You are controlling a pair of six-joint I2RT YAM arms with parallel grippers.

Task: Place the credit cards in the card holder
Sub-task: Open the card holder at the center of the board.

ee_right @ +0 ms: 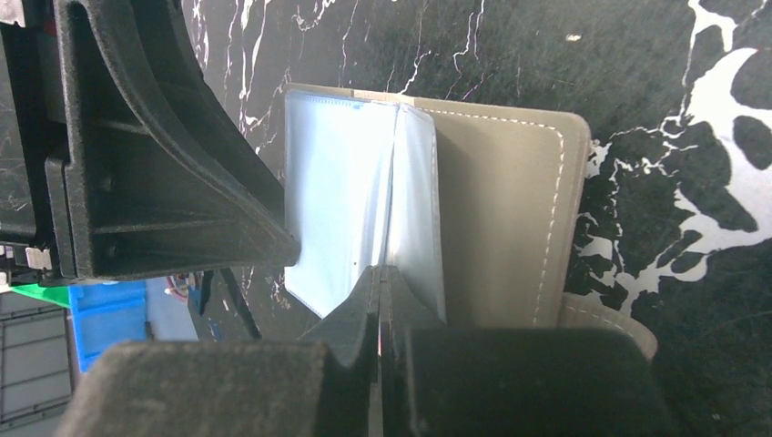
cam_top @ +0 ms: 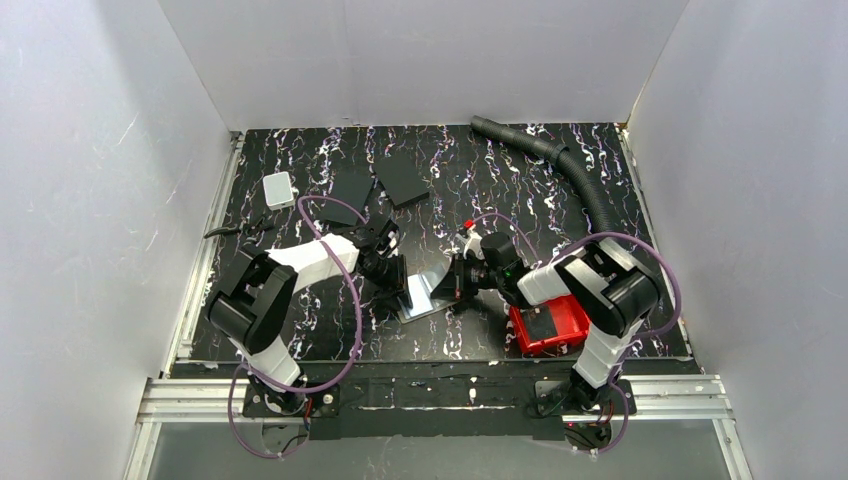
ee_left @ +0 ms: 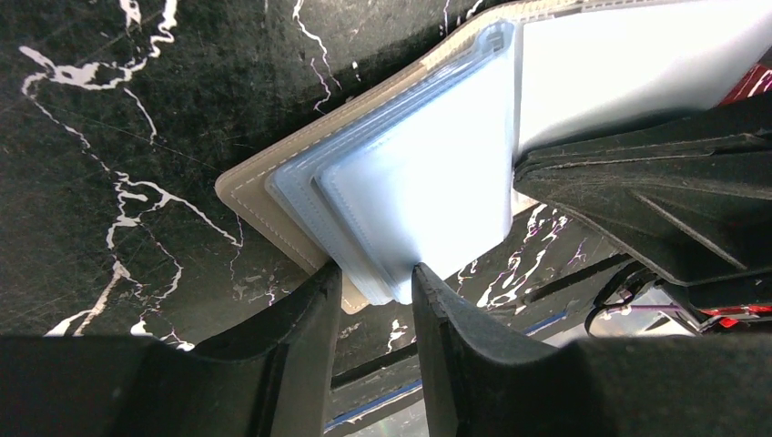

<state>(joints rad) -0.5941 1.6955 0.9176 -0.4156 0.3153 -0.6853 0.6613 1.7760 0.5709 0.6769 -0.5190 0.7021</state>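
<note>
Clamping card holder sleeve, right gripper, left gripper narrowly parted astride its corner.

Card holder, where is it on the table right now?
In the top view the card holder lies open in the middle, between the left gripper and right gripper, left of the red tray.

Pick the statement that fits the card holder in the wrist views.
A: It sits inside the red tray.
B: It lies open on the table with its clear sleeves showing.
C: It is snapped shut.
B: the card holder lies spread open on the dark table, its pale clear sleeves exposed and one of them pinched by the right gripper.
</note>
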